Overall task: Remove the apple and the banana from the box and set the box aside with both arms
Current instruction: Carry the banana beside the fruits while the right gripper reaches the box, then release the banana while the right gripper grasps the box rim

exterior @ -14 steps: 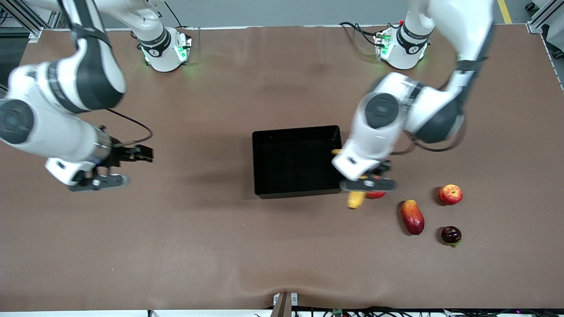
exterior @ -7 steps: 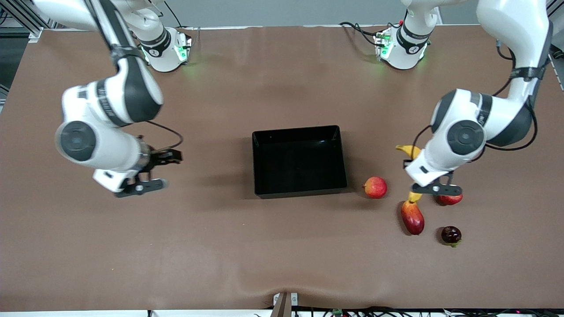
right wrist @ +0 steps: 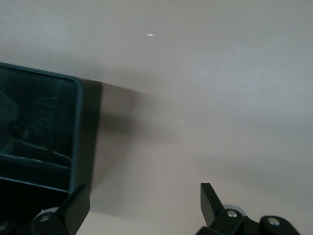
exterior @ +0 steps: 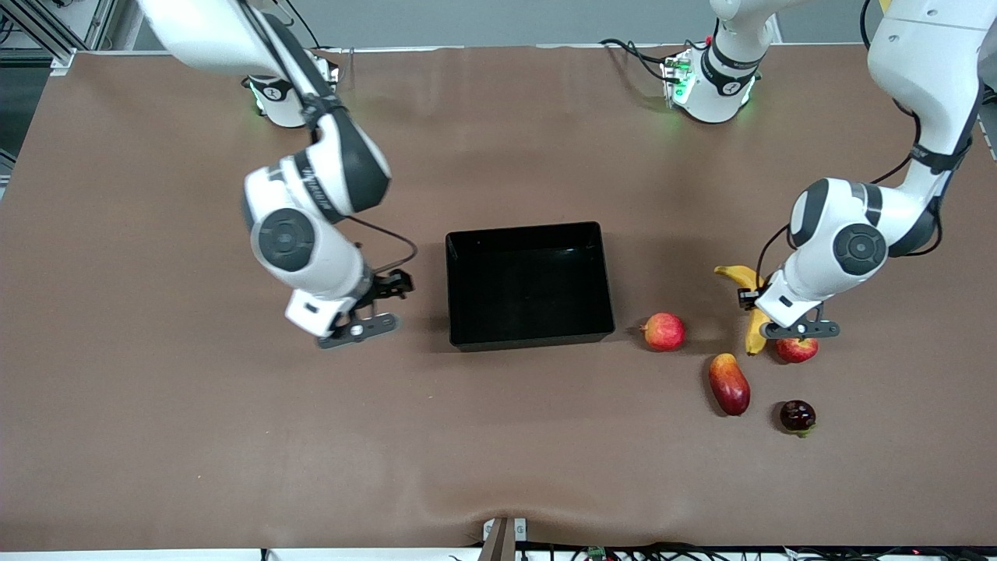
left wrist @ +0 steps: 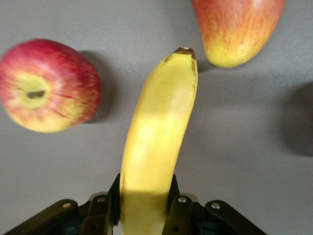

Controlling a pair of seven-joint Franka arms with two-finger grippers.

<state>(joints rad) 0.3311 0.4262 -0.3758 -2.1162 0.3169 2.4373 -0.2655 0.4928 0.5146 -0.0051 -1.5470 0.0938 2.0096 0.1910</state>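
Note:
The black bin (exterior: 530,234) sits mid-table, empty. My left gripper (exterior: 767,315) is shut on the yellow banana (exterior: 749,323), holding it low over the table. In the left wrist view the fingers (left wrist: 178,205) clamp the banana (left wrist: 156,137), with its tip between the apple (left wrist: 46,85) and the mango (left wrist: 237,27). The red apple (exterior: 796,351) lies partly under that hand. My right gripper (exterior: 366,312) is open and empty, just beside the bin's wall toward the right arm's end. The right wrist view shows its gripper (right wrist: 144,200) next to the bin's corner (right wrist: 76,127).
A pinkish-red round fruit (exterior: 664,331) lies beside the bin toward the left arm's end. A red-and-orange mango (exterior: 729,383) and a small dark fruit (exterior: 797,416) lie nearer the front camera than the apple.
My left gripper has carried the banana from the bin's corner toward the left arm's end, to beside the apple. My right arm has swung in toward the bin.

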